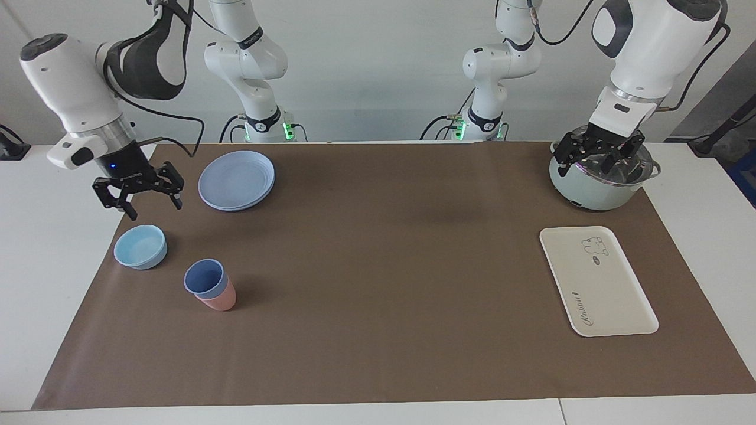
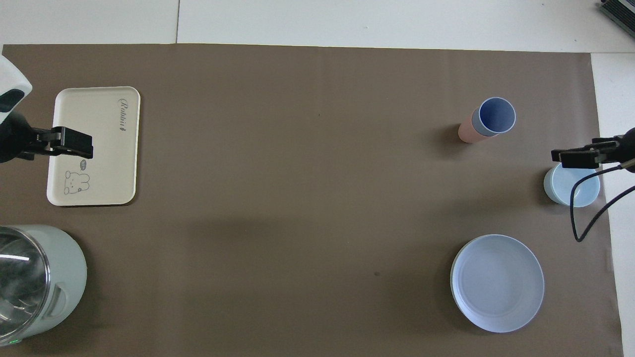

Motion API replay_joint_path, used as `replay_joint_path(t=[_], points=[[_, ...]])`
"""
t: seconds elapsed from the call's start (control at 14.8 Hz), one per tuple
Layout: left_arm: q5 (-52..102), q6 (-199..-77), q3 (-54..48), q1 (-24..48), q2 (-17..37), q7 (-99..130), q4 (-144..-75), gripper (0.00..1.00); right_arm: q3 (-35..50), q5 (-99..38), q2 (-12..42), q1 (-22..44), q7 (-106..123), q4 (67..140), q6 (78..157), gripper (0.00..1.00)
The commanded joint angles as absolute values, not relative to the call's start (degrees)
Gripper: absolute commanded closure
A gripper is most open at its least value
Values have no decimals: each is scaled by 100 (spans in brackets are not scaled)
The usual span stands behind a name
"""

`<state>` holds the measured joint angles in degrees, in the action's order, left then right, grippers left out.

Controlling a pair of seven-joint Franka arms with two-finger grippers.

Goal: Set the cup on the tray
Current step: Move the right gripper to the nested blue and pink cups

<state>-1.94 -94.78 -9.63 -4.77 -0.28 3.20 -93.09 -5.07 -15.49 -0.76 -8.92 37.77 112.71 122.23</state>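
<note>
Brown mat [image 1: 378,265] covers the table; the periwinkle-blue plastic cup [image 1: 205,277] sits nested in a pink cup [image 1: 220,300], beside a light-blue bowl [image 1: 140,247], well apart from the cream rectangular tray [image 1: 596,280]. Both jaws apart: right gripper [image 1: 139,192] over the mat near the bowl, left gripper [image 1: 599,152] over the tray, partly hiding it.

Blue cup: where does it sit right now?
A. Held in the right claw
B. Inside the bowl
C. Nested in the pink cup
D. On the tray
C. The blue cup sits nested in the pink cup on the mat, far from the tray; the open right claw hangs above the bowl, holding nothing.
</note>
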Motion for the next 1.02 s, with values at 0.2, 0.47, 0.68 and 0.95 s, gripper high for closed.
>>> replay_joint_path(t=[0.2, 0.47, 0.68, 0.95], points=[[-229, -9475, -993, -527, -211, 369, -9492, 0, -448, -3528, 816, -1327, 6613, 11312, 12936, 0], [-229, -9466, -993, -527, -211, 378, -9501, 0, -439, -5017, 1300, -1239, 8181, 11355, 13368, 0], [-229, -9466, -993, -527, -211, 378, -9492, 0, -422, -5944, 1660, -1257, 9268, 11382, 13316, 0], [-229, -9475, -993, -527, -211, 369, -9501, 0, -431, -7346, 2083, -1266, 10687, 11435, 13087, 0]])
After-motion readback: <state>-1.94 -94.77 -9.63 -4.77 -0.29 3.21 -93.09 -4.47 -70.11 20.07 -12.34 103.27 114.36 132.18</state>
